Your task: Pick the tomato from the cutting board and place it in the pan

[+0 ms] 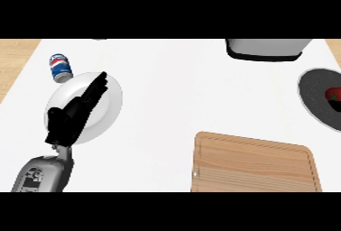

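Observation:
The red tomato (334,94) lies inside the dark grey pan (314,97) at the right edge, partly cut off by the frame. The wooden cutting board (255,163) sits at the lower right with nothing on it. My left hand (75,113) is at the left, fingers straight and pointing up and right, hovering over a white plate. It holds nothing. Only a black bit of my right hand shows, at the right edge.
A white plate (106,106) lies under the left hand. A blue soda can (59,67) lies on its side at the far left. A grey boxy appliance stands at the top right. Wooden floor shows past the counter's left and right edges.

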